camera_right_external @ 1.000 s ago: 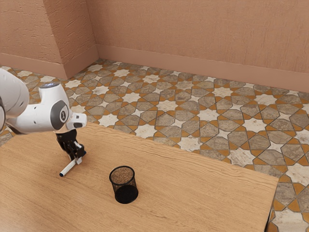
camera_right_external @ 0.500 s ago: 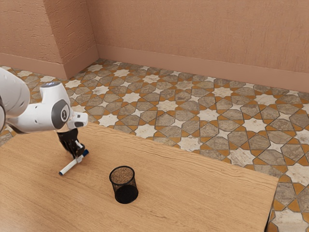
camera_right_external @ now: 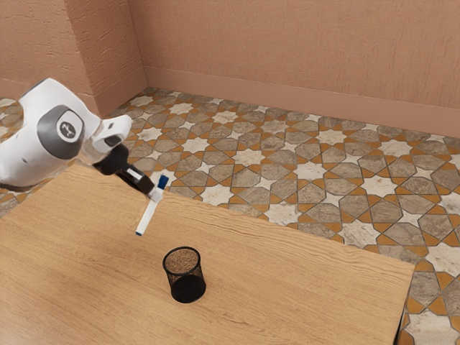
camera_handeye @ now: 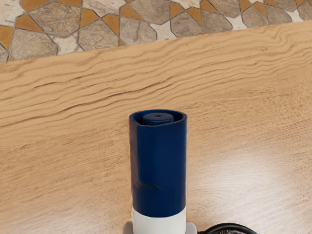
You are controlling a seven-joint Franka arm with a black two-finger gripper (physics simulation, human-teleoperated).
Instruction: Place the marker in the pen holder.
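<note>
The gripper (camera_right_external: 156, 195) pinches the marker (camera_right_external: 147, 217), tilted cap-up over the tabletop (camera_right_external: 287, 287), the pen holder (camera_right_external: 187, 287) well in from its far edge.

- Marker (camera_right_external: 149, 214): white, blue cap uppermost — tilted, held above the table (camera_right_external: 302, 287).
- Pen holder (camera_right_external: 188, 287): round black mesh — upright, in from the table's far edge, well apart from the corner at the exterior view's right.

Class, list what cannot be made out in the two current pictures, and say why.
- Exterior view: the base of the arm, cut off by the left edge.
- Exterior view: part of the marker, hidden by the gripper.
- Wrist view: the marker's tip, cut off by the lower edge.
- Wrist view: most of the pen holder, cut off there too.
</note>
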